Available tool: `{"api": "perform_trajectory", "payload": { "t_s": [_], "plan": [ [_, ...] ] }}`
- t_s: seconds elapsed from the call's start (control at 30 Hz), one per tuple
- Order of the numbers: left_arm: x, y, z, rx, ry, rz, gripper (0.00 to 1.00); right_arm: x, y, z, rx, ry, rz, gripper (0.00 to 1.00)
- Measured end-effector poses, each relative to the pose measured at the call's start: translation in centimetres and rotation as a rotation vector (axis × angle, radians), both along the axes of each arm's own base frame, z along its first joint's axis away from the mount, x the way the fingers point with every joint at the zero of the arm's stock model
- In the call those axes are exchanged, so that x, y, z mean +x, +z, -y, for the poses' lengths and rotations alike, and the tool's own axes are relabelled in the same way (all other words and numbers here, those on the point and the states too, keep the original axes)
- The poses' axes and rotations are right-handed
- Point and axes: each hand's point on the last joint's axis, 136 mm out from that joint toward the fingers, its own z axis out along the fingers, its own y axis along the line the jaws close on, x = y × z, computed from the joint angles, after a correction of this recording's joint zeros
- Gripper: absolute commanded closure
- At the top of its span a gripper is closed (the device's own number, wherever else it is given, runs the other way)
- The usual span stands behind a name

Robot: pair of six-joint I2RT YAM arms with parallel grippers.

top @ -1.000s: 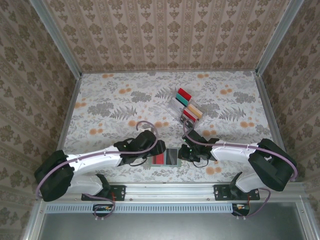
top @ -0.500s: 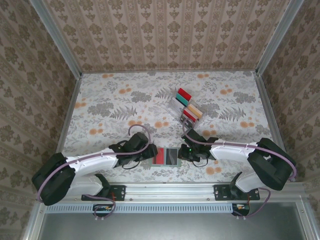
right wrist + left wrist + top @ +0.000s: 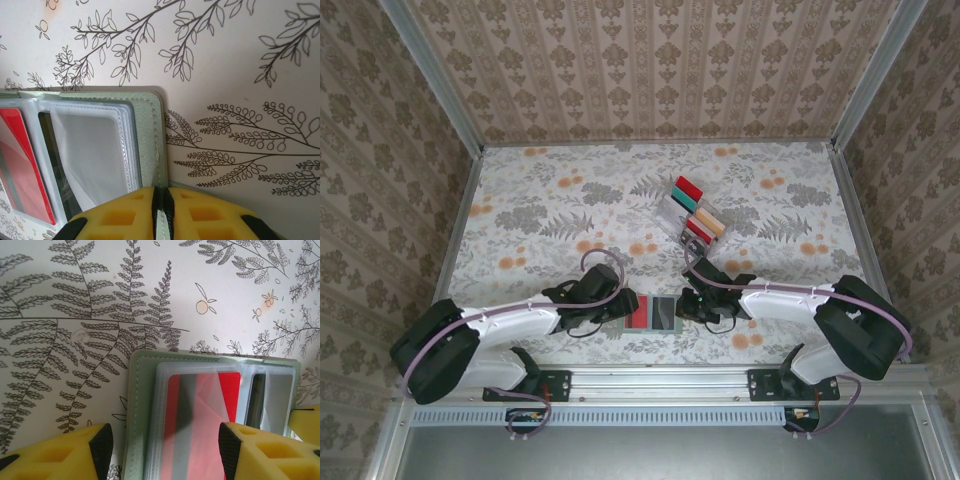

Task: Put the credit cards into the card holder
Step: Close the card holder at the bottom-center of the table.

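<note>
Left gripper [image 3: 165, 452] spread, straddling the left half of the open holder [image 3: 137, 405]; 1 red card [image 3: 200, 405] seated in its clear pocket, long axis parallel to the fold. Holder flat between both grippers, equally near each. Right gripper [image 3: 161, 200] pinching the holder's right edge. Farther back and right: rack [image 3: 692, 212] holding the other cards [image 3: 688, 190], nearer the right gripper. Expect the next grip on the holder.

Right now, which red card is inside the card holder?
The nearest red card, flat in the card holder under its sleeve; other reds stand in the rack behind.
</note>
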Motion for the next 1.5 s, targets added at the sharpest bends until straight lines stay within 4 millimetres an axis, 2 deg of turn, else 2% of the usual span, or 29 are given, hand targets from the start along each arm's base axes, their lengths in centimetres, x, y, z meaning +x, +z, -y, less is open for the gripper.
{"api": "perform_trajectory", "payload": {
  "t_s": [0.1, 0.3, 0.5, 0.63, 0.9, 0.97, 1.07, 1.33, 1.5],
  "plan": [
    [0.0, 0.2, 0.6, -0.027, -0.013, -0.004, 0.47, 0.0, 0.0, 0.0, 0.0, 0.0, 0.0, 0.82],
    [0.0, 0.8, 0.9, -0.051, -0.019, 0.005, 0.5, 0.0, 0.0, 0.0, 0.0, 0.0, 0.0, 0.82],
    [0.3, 3.8, 2.0, -0.152, -0.033, 0.065, 0.5, 0.0, 0.0, 0.0, 0.0, 0.0, 0.0, 0.82],
    [0.0, 4.9, 3.5, -0.216, -0.068, 0.081, 0.49, 0.0, 0.0, 0.0, 0.0, 0.0, 0.0, 0.82],
    [-0.7, 4.3, 8.1, -0.257, -0.17, 0.038, 0.47, 0.1, 0.4, 0.0, 0.006, -0.004, 0.01, 0.8],
    [-0.8, 4.5, 9.3, -0.273, -0.189, 0.037, 0.46, 0.0, 0.6, 0.5, -0.011, -0.014, 0.016, 0.79],
    [-0.7, 4.4, 10.1, -0.288, -0.197, 0.035, 0.45, -0.1, 1.7, 1.5, -0.029, -0.031, 0.042, 0.78],
    [-0.8, 3.9, 10.3, -0.282, -0.199, 0.023, 0.43, 0.1, 5.8, 4.7, -0.039, -0.104, 0.142, 0.7],
    [-0.8, 2.8, 10.4, -0.269, -0.192, -0.008, 0.51, 0.3, 8.0, 5.0, 0.022, -0.117, 0.203, 0.78]
  ]
}}
